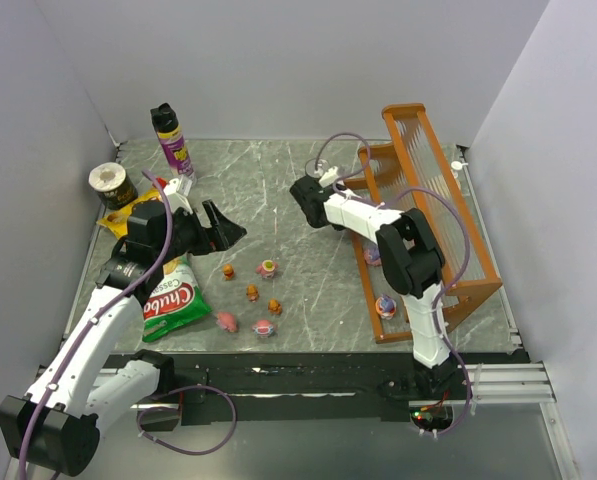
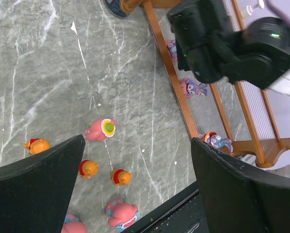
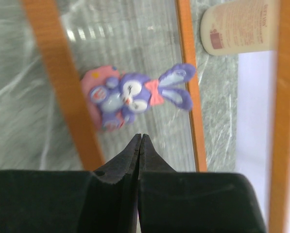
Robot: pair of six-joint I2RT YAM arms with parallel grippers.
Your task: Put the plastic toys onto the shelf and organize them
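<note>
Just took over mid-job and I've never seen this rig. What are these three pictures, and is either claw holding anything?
It's a two-armed robot at a marble table. The wide picture looks down from above; the other two come from a camera on each wrist. The left gripper is open and empty, facing six loose toys on the table. The right gripper is shut on nothing; its camera shows a purple bunny toy lying on the orange shelf. A green snack bag and a spray can sit at the left.

Toys (image 1: 251, 292) on table (image 1: 278, 190), left of shelf (image 1: 403, 110)
</note>
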